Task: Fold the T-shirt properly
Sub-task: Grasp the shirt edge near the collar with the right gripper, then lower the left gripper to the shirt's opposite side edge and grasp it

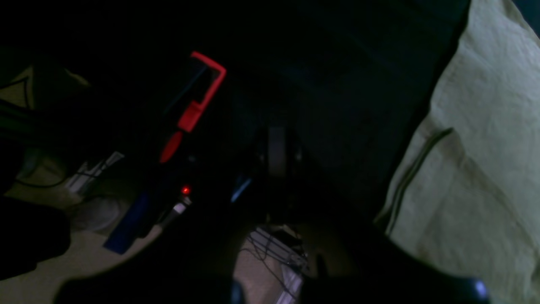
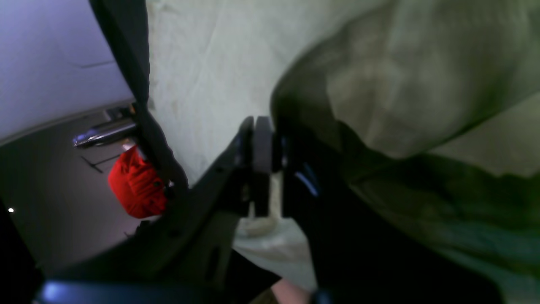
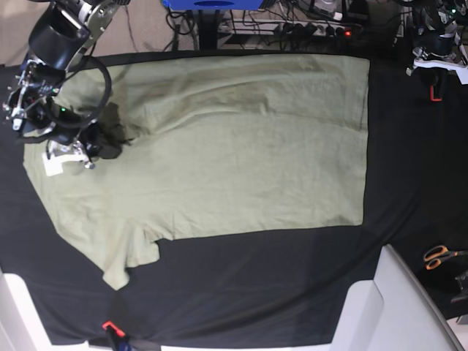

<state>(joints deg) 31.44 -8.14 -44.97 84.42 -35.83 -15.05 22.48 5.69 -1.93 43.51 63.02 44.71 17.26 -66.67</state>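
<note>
A: Start at the left of the base view. What is the right tool (image 3: pixel 69 156) doing?

B: It is down on the T-shirt (image 3: pixel 241 161), over the collar end of the garment, near the upper sleeve. In the right wrist view its pads stand almost together with a thin fold of pale cloth pinched between them, so I judge it closed on the T-shirt (the picture is blurred, so how much cloth it has is hard to say).

A: And the T-shirt itself?

B: Spread flat on the black cloth (image 3: pixel 256 285) that covers the bench, its long axis running left to right in the base view: collar and sleeves at the left, straight hem at the right. The lower sleeve (image 3: pixel 121 256) sticks out toward the near edge.

A: Further right, the left tool (image 3: pixel 433 58)?

B: Parked at the far right corner, off the T-shirt. Its own view is very dark, but the jaws look pressed together with nothing between them. The cloth lies to its side there, apart from it.

A: So what does the next move turn on?

B: The body of the T-shirt lies rightward from the right tool, so I would expect a fold carried along or across that axis. The right arm is plainly the nearer one.
</note>
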